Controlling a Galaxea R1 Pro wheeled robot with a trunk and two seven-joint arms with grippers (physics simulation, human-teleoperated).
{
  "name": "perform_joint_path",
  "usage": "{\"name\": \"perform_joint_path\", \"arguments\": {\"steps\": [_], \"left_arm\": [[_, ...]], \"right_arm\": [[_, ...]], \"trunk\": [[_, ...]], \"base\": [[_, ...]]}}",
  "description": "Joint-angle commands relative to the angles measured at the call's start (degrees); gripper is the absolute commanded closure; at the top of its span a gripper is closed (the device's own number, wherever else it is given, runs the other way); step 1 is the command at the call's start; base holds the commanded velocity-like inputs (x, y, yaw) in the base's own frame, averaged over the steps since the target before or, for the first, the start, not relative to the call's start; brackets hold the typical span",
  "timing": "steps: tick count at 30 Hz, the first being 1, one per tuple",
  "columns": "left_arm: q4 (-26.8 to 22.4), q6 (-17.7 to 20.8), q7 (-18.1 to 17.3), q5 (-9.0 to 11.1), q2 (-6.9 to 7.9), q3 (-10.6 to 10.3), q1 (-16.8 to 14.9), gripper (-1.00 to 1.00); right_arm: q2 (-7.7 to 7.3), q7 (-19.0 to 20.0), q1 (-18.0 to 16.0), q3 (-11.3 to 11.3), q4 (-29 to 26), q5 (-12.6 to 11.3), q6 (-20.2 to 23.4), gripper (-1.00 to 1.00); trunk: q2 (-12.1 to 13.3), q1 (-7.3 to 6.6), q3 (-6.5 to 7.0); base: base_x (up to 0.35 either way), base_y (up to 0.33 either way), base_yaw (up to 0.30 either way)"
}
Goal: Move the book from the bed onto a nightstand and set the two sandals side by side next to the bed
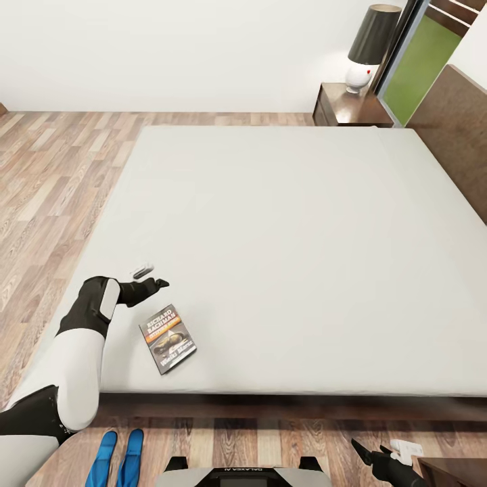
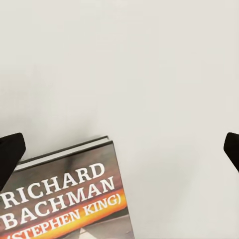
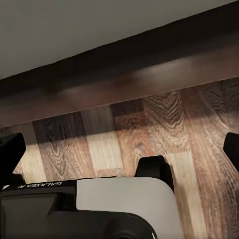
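- Book [image 1: 168, 338] lies flat on the bed [image 1: 284, 223], near its foot edge.
- Left gripper [image 1: 150, 278] hovers over the mattress just beyond the book, fingers [image 2: 11, 149] spread wide, holding nothing.
- Right gripper [image 1: 382, 453] hangs off the bed's foot over the floor [image 3: 149, 129], fingers apart.
- Two sandals [image 1: 116, 456] lie side by side on the floor at the bed's foot.

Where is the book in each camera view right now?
Head view: book on the mattress near its front edge, just beyond the left gripper.
Left wrist view: book between the open fingers.
Right wrist view: not in it.
Shared landmark: grey mattress.
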Motion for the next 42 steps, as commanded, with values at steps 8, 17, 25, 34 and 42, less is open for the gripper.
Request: {"name": "perform_joint_path", "arguments": {"steps": [8,17,25,34,42], "left_arm": [[-0.01,0.15,0.05,0.35,0.01,0.15,-0.03,-1.0],[0.0,0.14,0.05,0.33,0.01,0.15,-0.03,-1.0],[0.0,0.14,0.05,0.3,0.02,0.15,-0.03,-1.0],[0.0,0.14,0.05,0.31,0.01,0.15,-0.03,-1.0],[0.0,0.14,0.05,0.29,0.01,0.15,-0.03,-1.0]], "right_arm": [[-0.02,0.33,-0.1,-0.3,0.26,0.03,-0.29,-1.0],[-0.02,0.33,-0.1,-0.3,0.26,0.03,-0.3,-1.0],[-0.02,0.33,-0.1,-0.3,0.26,0.03,-0.3,-1.0],[-0.02,0.33,-0.1,-0.3,0.26,0.03,-0.3,-1.0],[-0.02,0.33,-0.1,-0.3,0.26,0.05,-0.3,-1.0]], "trunk": [[-0.03,0.0,-0.03],[-0.43,0.22,-0.21],[-3.64,1.98,-1.65],[-4.84,2.64,-2.19],[-8.05,4.4,-3.62]], "base": [[0.0,0.0,0.0],[0.0,0.0,0.0],[0.0,0.0,0.0],[0.0,0.0,0.0],[0.0,0.0,0.0]]}}
